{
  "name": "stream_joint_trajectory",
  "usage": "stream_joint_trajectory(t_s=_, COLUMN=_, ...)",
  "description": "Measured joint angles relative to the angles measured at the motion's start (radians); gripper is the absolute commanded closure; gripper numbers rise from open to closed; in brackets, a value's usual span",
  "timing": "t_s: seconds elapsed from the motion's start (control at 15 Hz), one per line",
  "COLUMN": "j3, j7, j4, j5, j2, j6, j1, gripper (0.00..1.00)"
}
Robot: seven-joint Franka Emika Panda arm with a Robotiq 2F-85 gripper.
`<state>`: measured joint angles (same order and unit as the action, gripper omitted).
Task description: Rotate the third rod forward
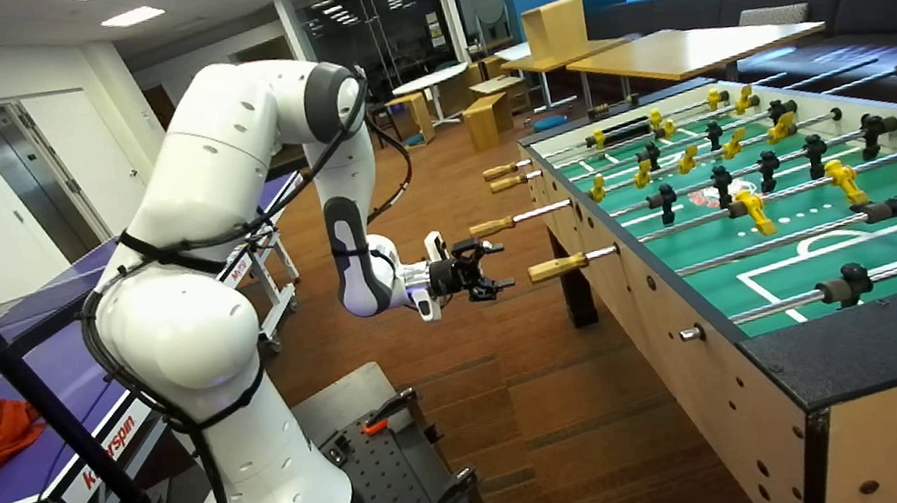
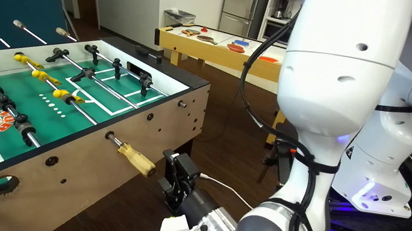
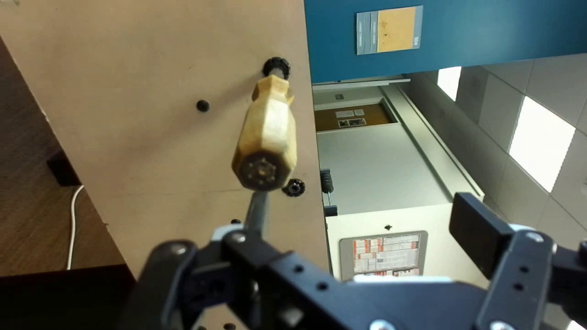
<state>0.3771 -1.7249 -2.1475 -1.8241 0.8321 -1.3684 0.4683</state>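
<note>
Polished steel rod (image 2: 85,112) with three yellow figures (image 2: 44,76): crossed the long, tan-sided, green-floored foosball table (image 1: 694,375); counted from that table's black-topped short end, it looked to be the third.
Pale yellow, faceted wooden handle (image 2: 137,159): jutted from the foosball table's long side, at this rod's end, ungripped.
Black two-fingered claw (image 1: 499,265): was spread wide and held nothing; it hung outside the foosball table's long side, near the handle's tip but apart. The wrist view put the handle off the middle of the gap, toward one finger (image 3: 247,250), so centring seemed needed.
Handle's feel: probably hard, light and sturdy; its smooth finish might have slipped, though the flat facets should have helped a twist.
Rod's feel: likely stiff and easy to spin, but also apt to slide across the foosball table if pushed lengthwise.
Best hold: seemed the handle's thick middle, fingers on opposite facets, wrist roll in line with the rod.
</note>
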Motion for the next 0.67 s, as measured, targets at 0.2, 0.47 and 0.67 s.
stream_joint_trajectory(t_s=0.2, j3=0.045, j7=0.108, j4=-0.098, j5=0.001, j2=-0.096, j6=-0.028, j1=-0.009, gripper=0.00)
stream_joint_trajectory(t_s=0.47, j3=0.102, j7=0.306, j4=-0.272, j5=0.026, j2=-0.278, j6=-0.039, j1=-0.034, gripper=0.00)
stream_joint_trajectory(t_s=0.67, j3=0.154, j7=0.443, j4=-0.390, j5=0.070, j2=-0.431, j6=-0.042, j1=-0.076, gripper=0.00)
